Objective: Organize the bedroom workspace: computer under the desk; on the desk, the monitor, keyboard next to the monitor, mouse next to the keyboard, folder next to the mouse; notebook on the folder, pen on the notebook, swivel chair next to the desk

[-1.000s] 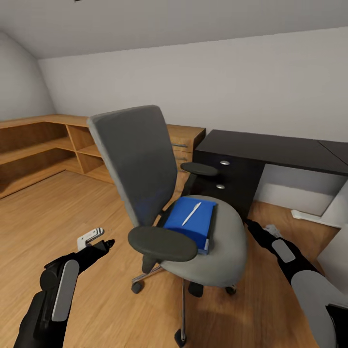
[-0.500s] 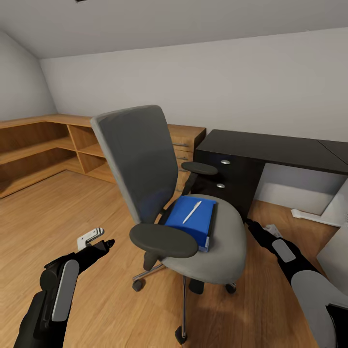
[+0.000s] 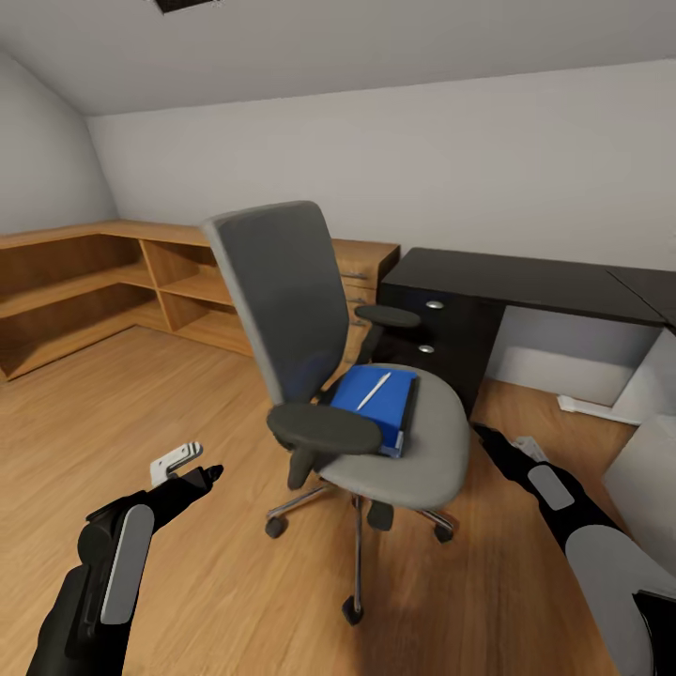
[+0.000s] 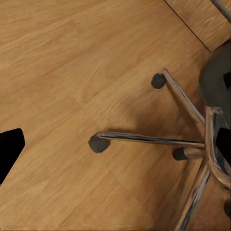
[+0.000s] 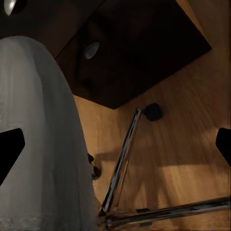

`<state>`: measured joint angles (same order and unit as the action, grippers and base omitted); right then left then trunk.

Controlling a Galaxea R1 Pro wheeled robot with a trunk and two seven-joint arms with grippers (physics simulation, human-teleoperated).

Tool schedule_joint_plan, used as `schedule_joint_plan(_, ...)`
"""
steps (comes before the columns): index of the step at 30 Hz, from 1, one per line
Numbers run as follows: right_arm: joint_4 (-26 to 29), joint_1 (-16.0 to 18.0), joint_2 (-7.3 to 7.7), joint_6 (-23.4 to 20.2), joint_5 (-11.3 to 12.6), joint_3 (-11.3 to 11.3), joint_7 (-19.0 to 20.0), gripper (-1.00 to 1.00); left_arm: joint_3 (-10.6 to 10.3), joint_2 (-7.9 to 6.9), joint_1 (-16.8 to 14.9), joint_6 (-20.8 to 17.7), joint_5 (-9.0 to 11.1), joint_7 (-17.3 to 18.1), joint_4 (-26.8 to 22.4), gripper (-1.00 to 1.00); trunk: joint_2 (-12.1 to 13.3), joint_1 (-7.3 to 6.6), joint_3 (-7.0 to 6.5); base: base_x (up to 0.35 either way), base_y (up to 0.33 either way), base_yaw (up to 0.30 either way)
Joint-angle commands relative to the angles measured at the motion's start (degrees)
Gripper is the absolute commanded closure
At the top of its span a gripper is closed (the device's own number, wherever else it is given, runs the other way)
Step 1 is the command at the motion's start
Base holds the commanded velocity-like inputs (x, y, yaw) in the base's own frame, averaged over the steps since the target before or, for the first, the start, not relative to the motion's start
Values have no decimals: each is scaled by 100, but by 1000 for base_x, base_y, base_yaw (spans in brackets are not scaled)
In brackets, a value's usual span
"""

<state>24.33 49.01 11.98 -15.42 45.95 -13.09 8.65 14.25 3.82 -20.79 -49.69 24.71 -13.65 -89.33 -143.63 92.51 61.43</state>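
Light wood plank floor (image 3: pixel 113 413), grain running diagonally; it also shows in the left wrist view (image 4: pixel 62 72) and the right wrist view (image 5: pixel 192 110). Low wooden shelving (image 3: pixel 84 282) runs along the left wall and turns the corner, open compartments, two tiers, nothing visible in them. It joins a wooden chest (image 3: pixel 361 272) with bar handles on its drawer fronts. Plain white back wall (image 3: pixel 422 160) under a sloped white ceiling (image 3: pixel 282 47); a dark-framed opening (image 3: pixel 186 5) cuts the top edge. A small white bracket-like piece (image 3: pixel 176 458) sits by the left arm.
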Motion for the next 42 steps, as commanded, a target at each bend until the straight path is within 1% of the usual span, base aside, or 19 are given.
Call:
schedule_joint_plan(1, 2, 3, -2, -40, 20, -39, 20, -100, 8, 4, -4, -23, 61, -46, -6, -100, -2, -4, 5, -236, 0, 0)
schedule_joint_plan(10, -6, 3, -2, -40, 23, -37, 23, -100, 9, 4, -4, -31, 61, -42, -6, -100, -2, -4, 5, -252, 8, 0)
schedule_joint_plan(16, -4, 3, -2, -40, 20, -36, 23, -100, 8, 4, -4, -32, 61, -41, -6, -100, -2, -4, 5, -103, 5, 62)
schedule_joint_plan(26, -7, 3, -10, -40, 19, -25, 29, -100, 5, 10, -4, -31, 67, -41, -6, -100, -2, -4, 5, -9, 0, 249)
schedule_joint_plan(32, -15, 3, -11, -40, 13, -25, 132, -100, -16, 21, -4, -24, 61, -42, -6, -100, -2, -4, 5, 0, 0, 276)
schedule_joint_plan(42, -16, 3, -66, -33, 5, -20, 179, -100, -41, 19, -4, -23, 61, -41, -6, -100, -2, -4, 5, 0, 0, 276)
